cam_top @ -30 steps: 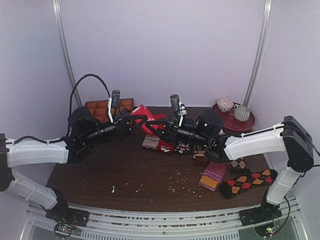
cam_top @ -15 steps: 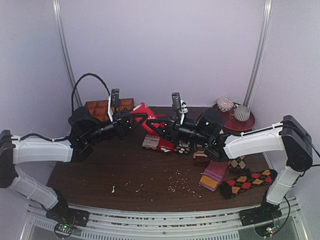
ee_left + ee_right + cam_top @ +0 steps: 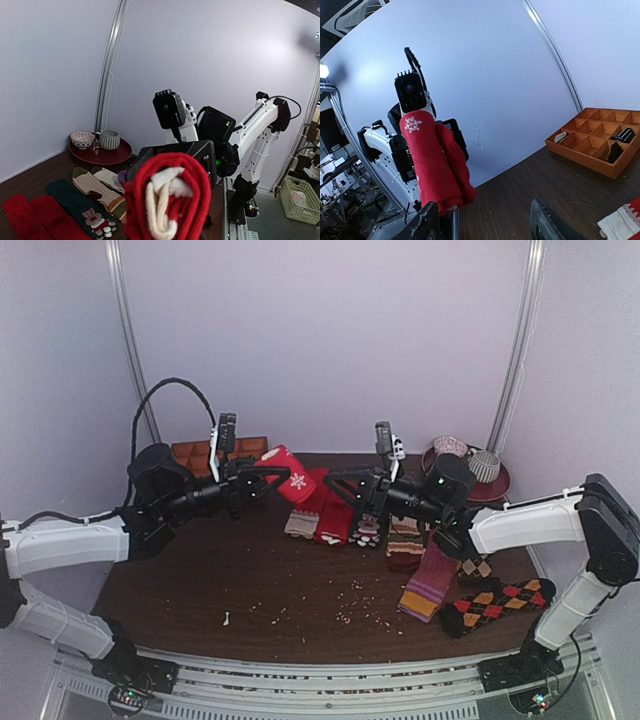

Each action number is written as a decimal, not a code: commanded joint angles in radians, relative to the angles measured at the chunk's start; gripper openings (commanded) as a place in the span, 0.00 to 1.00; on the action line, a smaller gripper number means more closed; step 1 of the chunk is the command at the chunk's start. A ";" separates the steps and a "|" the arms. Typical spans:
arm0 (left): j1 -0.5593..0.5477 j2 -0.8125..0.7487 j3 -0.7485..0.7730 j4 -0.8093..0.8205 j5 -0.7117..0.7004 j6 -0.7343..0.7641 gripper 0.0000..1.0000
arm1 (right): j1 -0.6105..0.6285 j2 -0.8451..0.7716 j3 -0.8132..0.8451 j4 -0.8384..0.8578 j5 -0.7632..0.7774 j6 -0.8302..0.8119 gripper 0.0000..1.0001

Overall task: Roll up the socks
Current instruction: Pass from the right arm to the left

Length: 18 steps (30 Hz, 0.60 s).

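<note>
The socks [image 3: 285, 474] are a rolled red bundle with a white snowflake, held in the air above the back of the table. My left gripper [image 3: 268, 481] is shut on them. In the left wrist view the roll [image 3: 172, 197] fills the space between the jaws, its cream band coiled inside, and it hides the fingertips. My right gripper [image 3: 338, 487] stands open a short way to the right of the bundle, apart from it. In the right wrist view the bundle [image 3: 435, 160] hangs ahead, and the right gripper [image 3: 485, 227] has nothing between its two dark fingertips [image 3: 424, 224].
Several flat socks lie on the table: two red ones [image 3: 322, 512], a reindeer one [image 3: 366, 530], a striped one [image 3: 405, 540], a purple and orange one [image 3: 428, 587] and an argyle one [image 3: 497, 602]. An orange compartment tray [image 3: 200, 452] sits back left. A red plate [image 3: 490, 487] with a bowl and a cup sits back right.
My right gripper has opened and drawn back to the right, off the bundle. My left gripper has kept its hold and kept the bundle at about the same height.
</note>
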 commanded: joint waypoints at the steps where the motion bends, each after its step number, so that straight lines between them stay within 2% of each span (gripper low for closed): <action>1: 0.063 -0.058 0.058 -0.077 -0.058 0.041 0.00 | -0.044 -0.080 -0.028 -0.030 -0.022 -0.013 0.62; 5: 0.190 -0.037 0.138 -0.320 -0.194 0.045 0.00 | -0.050 -0.158 -0.033 -0.257 0.069 -0.121 0.61; 10: 0.405 0.049 0.257 -0.545 -0.232 0.036 0.00 | -0.050 -0.239 -0.040 -0.472 0.151 -0.179 0.59; 14: 0.469 0.173 0.452 -0.810 -0.365 0.124 0.00 | -0.050 -0.295 -0.054 -0.630 0.210 -0.209 0.58; 18: 0.513 0.372 0.637 -0.998 -0.375 0.197 0.00 | -0.051 -0.315 -0.061 -0.768 0.254 -0.245 0.56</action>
